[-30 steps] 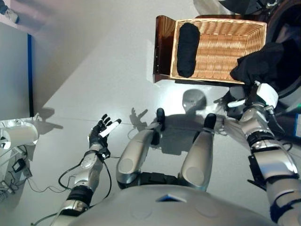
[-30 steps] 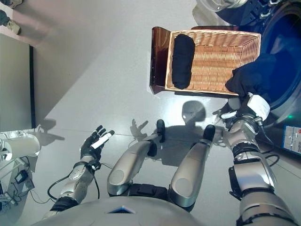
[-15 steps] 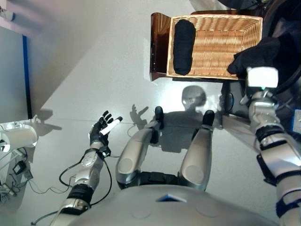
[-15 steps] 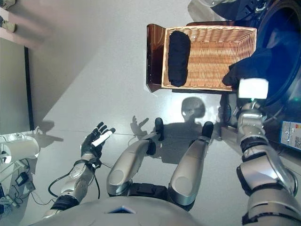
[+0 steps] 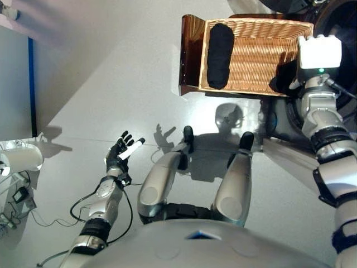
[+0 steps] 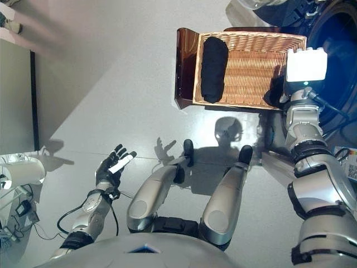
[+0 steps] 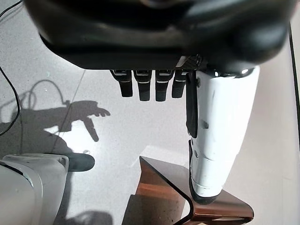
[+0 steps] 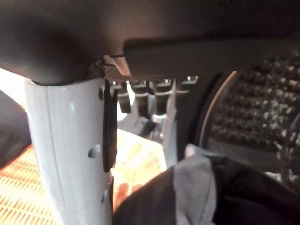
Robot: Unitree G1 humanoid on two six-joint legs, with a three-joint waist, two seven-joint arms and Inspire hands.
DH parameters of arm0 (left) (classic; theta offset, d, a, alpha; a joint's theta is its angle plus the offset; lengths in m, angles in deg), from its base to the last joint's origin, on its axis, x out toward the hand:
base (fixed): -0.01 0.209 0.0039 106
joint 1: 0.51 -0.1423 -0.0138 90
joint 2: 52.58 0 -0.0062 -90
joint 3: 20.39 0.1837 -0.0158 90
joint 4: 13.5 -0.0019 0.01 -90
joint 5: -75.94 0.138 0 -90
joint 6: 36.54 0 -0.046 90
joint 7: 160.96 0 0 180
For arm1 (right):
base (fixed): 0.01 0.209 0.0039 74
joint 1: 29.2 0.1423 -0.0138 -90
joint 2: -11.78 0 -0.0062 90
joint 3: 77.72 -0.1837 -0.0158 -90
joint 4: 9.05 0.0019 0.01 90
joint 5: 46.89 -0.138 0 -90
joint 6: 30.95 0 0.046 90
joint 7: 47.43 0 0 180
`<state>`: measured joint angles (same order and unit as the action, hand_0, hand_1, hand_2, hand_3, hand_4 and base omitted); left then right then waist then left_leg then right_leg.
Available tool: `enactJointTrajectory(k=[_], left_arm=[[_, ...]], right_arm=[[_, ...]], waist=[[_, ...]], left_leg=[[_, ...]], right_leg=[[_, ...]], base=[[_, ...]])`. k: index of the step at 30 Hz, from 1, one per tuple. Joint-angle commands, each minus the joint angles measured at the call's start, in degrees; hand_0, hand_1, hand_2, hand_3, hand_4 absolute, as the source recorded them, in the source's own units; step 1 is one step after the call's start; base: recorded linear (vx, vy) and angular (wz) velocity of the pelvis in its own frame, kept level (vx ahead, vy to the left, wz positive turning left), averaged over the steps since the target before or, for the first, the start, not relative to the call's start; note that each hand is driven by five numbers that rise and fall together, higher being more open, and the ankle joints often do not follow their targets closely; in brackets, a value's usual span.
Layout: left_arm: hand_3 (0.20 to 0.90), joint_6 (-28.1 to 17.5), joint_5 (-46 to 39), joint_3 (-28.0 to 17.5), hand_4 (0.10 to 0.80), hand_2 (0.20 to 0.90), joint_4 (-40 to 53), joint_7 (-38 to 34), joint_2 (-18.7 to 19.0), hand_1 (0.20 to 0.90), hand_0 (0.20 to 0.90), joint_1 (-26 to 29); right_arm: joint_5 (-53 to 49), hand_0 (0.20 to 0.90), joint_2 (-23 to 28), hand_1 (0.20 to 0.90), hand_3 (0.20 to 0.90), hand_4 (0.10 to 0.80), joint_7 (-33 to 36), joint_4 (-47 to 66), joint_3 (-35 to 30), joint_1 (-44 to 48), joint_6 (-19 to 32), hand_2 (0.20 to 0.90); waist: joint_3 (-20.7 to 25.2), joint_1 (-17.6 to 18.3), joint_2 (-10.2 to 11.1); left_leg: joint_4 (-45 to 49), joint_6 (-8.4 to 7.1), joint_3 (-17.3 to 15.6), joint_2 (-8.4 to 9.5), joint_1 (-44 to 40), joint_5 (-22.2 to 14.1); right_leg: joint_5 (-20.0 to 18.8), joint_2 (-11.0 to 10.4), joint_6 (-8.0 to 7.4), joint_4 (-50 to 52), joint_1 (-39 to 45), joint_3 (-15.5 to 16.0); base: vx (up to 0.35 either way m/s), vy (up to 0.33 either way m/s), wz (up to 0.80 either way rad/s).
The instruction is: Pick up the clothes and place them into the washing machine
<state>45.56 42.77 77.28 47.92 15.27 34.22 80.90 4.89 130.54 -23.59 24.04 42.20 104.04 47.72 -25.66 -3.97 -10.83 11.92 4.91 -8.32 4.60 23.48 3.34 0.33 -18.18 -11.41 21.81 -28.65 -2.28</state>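
A dark garment (image 8: 211, 187) with a grey patch lies at the mouth of the washing machine's drum (image 8: 253, 108). My right hand (image 8: 65, 150) hovers just above it with thumb and fingers straight, nothing pinched. In the eye views that hand is hidden behind its white wrist box (image 5: 319, 51), raised at the washer opening (image 6: 334, 50); a bit of the dark garment (image 5: 284, 78) shows beside it. A second rolled black garment (image 5: 219, 47) lies in the left end of the wicker basket (image 5: 262, 56). My left hand (image 5: 120, 156) hangs open and idle over the floor at lower left.
The basket rests on a brown stand (image 5: 191, 56) right beside the washer. A grey cabinet (image 5: 14, 89) and a white appliance (image 5: 22, 159) stand at the far left.
My right arm rose from beside the basket's near right corner to the washer opening, without carrying the dark garment along. Most of the garment has gone behind the arm. The left hand kept still.
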Motion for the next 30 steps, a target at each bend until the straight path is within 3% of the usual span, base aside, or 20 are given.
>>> enactJointTrajectory(k=[1,17,30], left_arm=[[0.9,-4.4,1.1,-1.0,0.8,0.9,5.0,-1.9,5.0,0.9,0.9,-3.4],[0.9,-5.2,0.1,-1.4,0.8,0.9,7.6,-2.3,5.7,0.9,0.9,-4.5],[0.9,-5.4,0.0,-2.0,0.8,0.9,9.8,-2.9,6.4,0.9,0.9,-5.0]], right_arm=[[0.0,0.9,2.2,0.9,0.9,0.8,4.7,2.6,2.1,6.4,-2.2,0.9],[3.4,0.9,0.4,0.9,0.9,0.8,1.3,-6.6,10.0,12.5,-3.4,0.9],[7.3,0.9,0.9,0.9,0.9,0.8,-1.7,-9.3,14.5,15.1,-4.5,0.9]], waist=[[3.7,-0.9,1.1],[0.9,-1.8,0.6],[-0.8,-1.9,1.5]], left_leg=[[3.6,-5.9,2.5,-3.32,3.6,-2.8],[6.0,-5.65,2.7,-3.2,7.2,-2.9],[8.8,-5.74,3.1,-3.36,11.0,-3.5]], right_leg=[[-2.3,1.5,3.97,0.1,-3.2,0.8],[-2.0,1.7,4.4,1.9,-6.6,0.4],[-1.3,2.4,5.01,5.1,-10.2,0.0]], base=[[0.0,0.0,0.0],[-0.004,0.001,0.01],[-0.01,-0.004,0.03]])
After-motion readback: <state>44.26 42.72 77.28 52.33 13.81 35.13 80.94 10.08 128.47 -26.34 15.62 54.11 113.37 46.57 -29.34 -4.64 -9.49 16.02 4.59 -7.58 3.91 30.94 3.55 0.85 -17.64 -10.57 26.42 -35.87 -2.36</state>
